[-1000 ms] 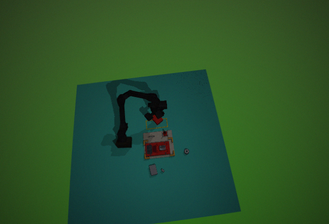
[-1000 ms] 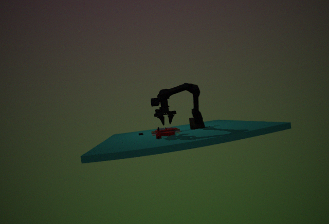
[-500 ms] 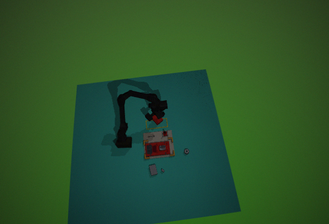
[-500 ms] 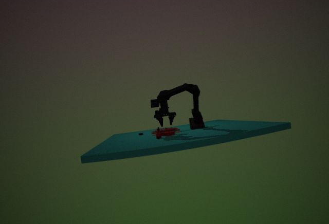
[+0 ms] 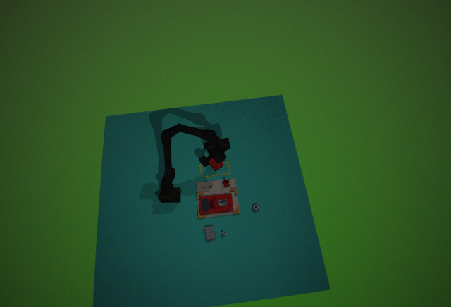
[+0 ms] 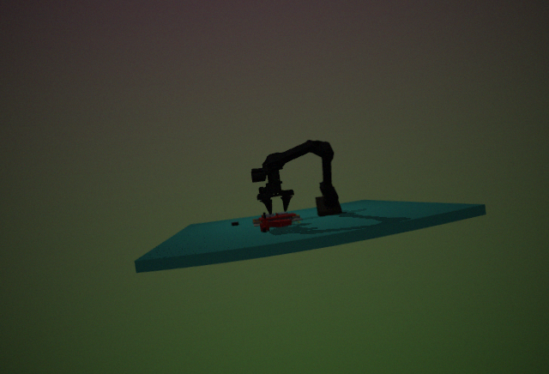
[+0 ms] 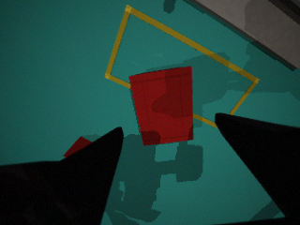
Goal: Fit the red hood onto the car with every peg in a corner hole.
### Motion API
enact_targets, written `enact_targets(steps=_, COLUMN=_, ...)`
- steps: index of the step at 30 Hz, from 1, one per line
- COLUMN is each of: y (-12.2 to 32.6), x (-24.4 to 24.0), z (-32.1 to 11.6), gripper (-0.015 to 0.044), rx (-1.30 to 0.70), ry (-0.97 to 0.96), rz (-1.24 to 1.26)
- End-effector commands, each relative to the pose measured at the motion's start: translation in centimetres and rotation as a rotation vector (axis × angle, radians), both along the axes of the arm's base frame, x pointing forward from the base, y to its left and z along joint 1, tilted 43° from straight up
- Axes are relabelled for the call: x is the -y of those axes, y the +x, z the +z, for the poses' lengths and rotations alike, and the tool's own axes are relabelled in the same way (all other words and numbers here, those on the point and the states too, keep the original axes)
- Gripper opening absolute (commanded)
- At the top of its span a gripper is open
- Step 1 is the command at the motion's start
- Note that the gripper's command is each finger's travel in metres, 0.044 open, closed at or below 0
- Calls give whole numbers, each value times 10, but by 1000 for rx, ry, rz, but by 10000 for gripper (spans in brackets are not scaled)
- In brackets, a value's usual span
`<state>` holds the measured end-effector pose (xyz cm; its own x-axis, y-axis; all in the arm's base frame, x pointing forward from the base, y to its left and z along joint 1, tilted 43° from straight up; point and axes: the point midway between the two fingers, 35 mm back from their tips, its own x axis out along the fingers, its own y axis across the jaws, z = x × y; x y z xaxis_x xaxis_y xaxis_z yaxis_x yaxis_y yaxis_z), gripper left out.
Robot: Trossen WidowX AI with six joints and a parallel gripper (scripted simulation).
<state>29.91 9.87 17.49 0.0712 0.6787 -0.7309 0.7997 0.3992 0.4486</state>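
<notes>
hood (image 7: 162, 105) lies flat on the table across the yellow outline (image 7: 187, 39), just ahead of and below my empty, wide-apart gripper (image 7: 169, 133), long axis running away from me between the fingertips.

A red hood (image 7: 162, 106), a boxy shell with a flat roof, lies on the teal table (image 5: 276, 172) near its middle, toward the far edge. It rests roof up, turned slightly askew, straddling one side of a thin yellow rectangle outline (image 7: 178, 37) marked on the surface. Its corner holes cannot be made out. Just nearer the front edge sits the car chassis (image 5: 218, 203), red, held in a pale jig (image 5: 215, 185) with orange corner brackets. A small engine block (image 5: 223, 201) shows on its deck. The pegs are too small to see.
</notes>
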Motion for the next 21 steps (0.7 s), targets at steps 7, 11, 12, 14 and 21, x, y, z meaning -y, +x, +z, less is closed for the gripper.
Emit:
enact_targets(steps=7, y=0, x=-7, z=-8, gripper=440, rx=-8, ry=3, rz=0)
enact_targets(steps=11, y=0, x=-9, z=-10, gripper=440, rx=-8, ry=3, rz=0)
enact_targets(steps=12, y=0, x=-9, z=-10, gripper=440, rx=-8, ry=3, rz=0)
enact_targets(steps=14, y=0, x=-10, z=-12, gripper=440, rx=-8, ry=4, rz=0)
enact_targets(steps=21, y=1, x=-14, z=-15, gripper=440, rx=-7, ry=4, rz=0)
